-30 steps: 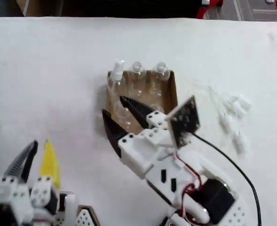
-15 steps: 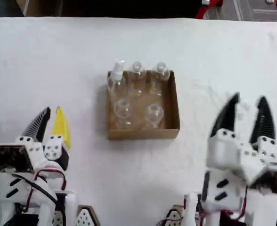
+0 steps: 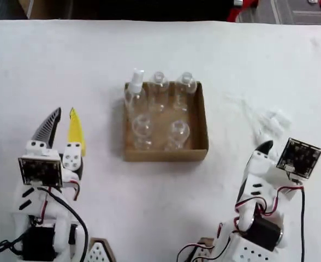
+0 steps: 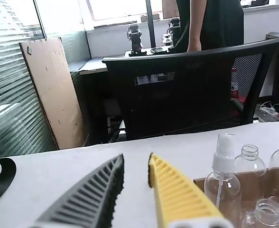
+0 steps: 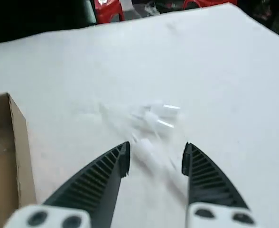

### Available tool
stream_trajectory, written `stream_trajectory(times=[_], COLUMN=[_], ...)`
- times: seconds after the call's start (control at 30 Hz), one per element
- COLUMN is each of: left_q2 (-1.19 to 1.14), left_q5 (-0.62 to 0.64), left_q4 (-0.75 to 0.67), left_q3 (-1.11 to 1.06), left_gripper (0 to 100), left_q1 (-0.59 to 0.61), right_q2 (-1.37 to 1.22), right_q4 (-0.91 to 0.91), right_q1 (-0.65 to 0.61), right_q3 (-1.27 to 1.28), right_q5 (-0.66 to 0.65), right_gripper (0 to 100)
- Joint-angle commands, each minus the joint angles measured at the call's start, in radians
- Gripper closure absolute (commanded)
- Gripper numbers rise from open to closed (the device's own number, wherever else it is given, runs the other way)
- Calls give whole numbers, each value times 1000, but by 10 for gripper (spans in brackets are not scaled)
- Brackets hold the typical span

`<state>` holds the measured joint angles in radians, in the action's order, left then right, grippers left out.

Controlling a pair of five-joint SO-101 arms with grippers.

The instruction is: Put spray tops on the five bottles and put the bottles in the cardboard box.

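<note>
While only the far-left bottle (image 3: 134, 93) wears a spray top, the other four (image 3: 178, 132) in the cardboard box (image 3: 202, 120) stand bare-necked, so by my reading we're at the fetch-a-top step. All five clear bottles are upright in the box at mid-counter, three along the far wall and two nearer.

Over on the right, the loose spray tops (image 3: 272, 123) lie in a small scatter on the white counter (image 3: 67, 60), apart from the box. The right tool (image 5: 156, 152) hangs just on the near side of them, jaws spread wide and empty. Its wrist view has the tops (image 5: 158, 116) lying just beyond the tips.

The next move, as I judge it, is to ease forward and down, single out one top and close on its head rather than its thin tube. That's tricky, because they're pale, small and lying close together.

The left tool (image 3: 63, 115), one grey finger and one yellow, hovers left of the box. It is slightly parted and holds nothing, which looks handy for steadying a bottle when capping comes.
</note>
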<state>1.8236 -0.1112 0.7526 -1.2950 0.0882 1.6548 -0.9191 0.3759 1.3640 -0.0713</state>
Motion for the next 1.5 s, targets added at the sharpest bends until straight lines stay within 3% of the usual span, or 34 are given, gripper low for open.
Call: stream_trajectory(times=[0.0, 0.47, 0.63, 0.9, 1.27, 1.47], left_q2=[-45, -823, -858, -858, -865, -865], left_q5=[-17, -11, -11, -12, -15, -12], left_q4=[-28, -74, -87, -397, -408, -411], left_q3=[9, 230, 186, -57, -63, -64], left_gripper=[906, 910, 910, 910, 910, 910], left_q1=[-18, -15, -13, -16, -19, -19], right_q2=[4, 4, 4, 4, -12, -251], right_q4=[-4, 10, 10, 13, -7, -125], right_q1=[5, 13, 13, 15, 15, 15], right_q3=[61, 158, 158, 144, 0, -304], right_q5=[-14, -9, -6, -14, -6, -14], right_gripper=[837, 836, 836, 836, 836, 836])
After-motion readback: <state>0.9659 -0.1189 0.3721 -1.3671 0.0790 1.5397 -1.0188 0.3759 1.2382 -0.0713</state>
